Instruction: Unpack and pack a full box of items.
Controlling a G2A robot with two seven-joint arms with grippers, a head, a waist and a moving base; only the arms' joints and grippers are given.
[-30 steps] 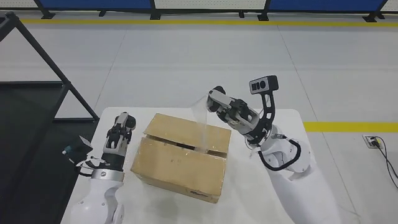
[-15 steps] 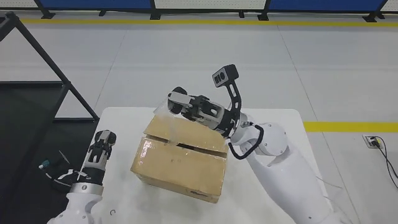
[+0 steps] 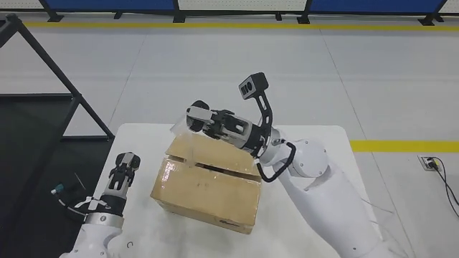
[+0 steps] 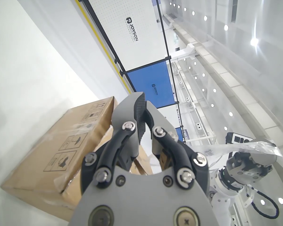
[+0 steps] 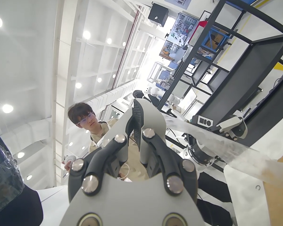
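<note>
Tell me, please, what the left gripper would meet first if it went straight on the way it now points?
Nothing, it seems: the left gripper points past the cardboard box beside it, toward the far edge of the table, though depth is unclear.

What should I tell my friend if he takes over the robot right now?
The box sits on the white table, its top flaps slightly apart with a dark gap between them.
The right claw is shut on a strip of clear tape, held up over the box's far corner; the strip runs down to the box.
The left claw is shut and empty, beside the box, not touching it.
Done: most of the tape is lifted off the top.
Left: pull the tape free and drop it, open the flaps, take out whatever is inside, then pack it back.
</note>
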